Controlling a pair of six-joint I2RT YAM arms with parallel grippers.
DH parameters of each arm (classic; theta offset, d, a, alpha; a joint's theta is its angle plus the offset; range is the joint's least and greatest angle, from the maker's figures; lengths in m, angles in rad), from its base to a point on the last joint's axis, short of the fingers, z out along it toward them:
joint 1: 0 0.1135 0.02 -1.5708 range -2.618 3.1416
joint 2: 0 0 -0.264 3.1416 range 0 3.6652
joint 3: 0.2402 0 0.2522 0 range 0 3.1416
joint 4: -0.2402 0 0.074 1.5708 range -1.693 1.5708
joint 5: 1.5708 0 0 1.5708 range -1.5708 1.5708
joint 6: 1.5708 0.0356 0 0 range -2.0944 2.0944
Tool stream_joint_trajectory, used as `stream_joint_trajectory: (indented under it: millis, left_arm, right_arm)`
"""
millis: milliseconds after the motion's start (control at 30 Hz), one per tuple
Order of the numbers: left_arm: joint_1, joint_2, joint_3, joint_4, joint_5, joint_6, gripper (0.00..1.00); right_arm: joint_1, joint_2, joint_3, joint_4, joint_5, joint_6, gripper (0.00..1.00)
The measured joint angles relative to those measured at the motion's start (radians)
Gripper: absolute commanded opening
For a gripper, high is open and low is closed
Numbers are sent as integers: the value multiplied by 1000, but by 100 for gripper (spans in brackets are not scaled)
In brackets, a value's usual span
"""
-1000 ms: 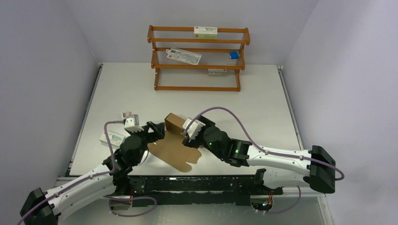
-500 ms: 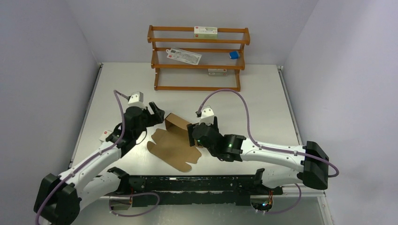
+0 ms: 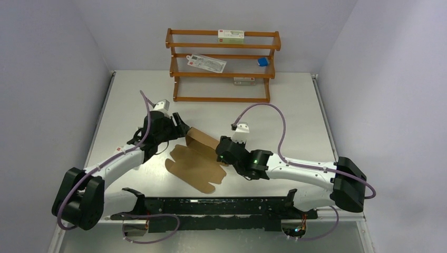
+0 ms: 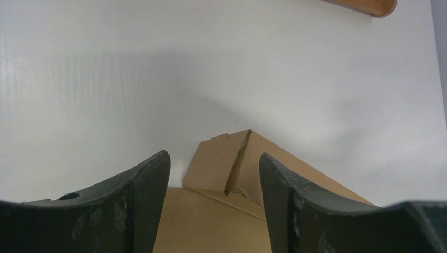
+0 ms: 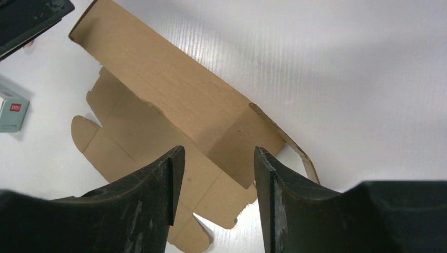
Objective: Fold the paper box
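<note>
The paper box (image 3: 194,167) is a brown cardboard sheet lying mostly flat, with one long wall (image 3: 201,138) folded up along its far side. My left gripper (image 3: 182,129) sits at that wall's left end, open. In the left wrist view the wall's raised corner (image 4: 235,161) shows between and beyond the left gripper (image 4: 213,154), apart from the fingers (image 4: 142,195). My right gripper (image 3: 221,153) hovers at the wall's right end, open. The right wrist view shows the wall (image 5: 174,95) and its end flap just past the right gripper (image 5: 219,149); nothing is clamped.
A wooden rack (image 3: 224,66) stands at the back with white cartons and a small blue item (image 3: 262,61). A small white carton (image 3: 120,151) lies left of the box, also in the right wrist view as a white carton (image 5: 10,112). A black rail (image 3: 211,205) lines the near edge.
The left arm has shifted a little, keeping its gripper at the wall's left end. The right gripper has shifted slightly along the wall's right end. Both jaws have narrowed.
</note>
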Motion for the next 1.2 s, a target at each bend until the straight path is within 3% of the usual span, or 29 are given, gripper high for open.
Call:
stream_joint_trajectory:
  millis: [233,533,900,1200]
  left_arm:
    - [2,45,0,27,52,0,56]
    - [2,46,-9,71,106,-13,35]
    - [6,22,-66,100,146,-43,28]
    - [11,-89,-137,93,150,-84,27]
  right_arm:
    - [-36,-12,-71,77,-32,39,51]
    - [-62,-7,-92,186,-80,50,48]
    - [-104,26,-111,265,-122,46,47]
    - [-128,38,-120,299,-137,21,42]
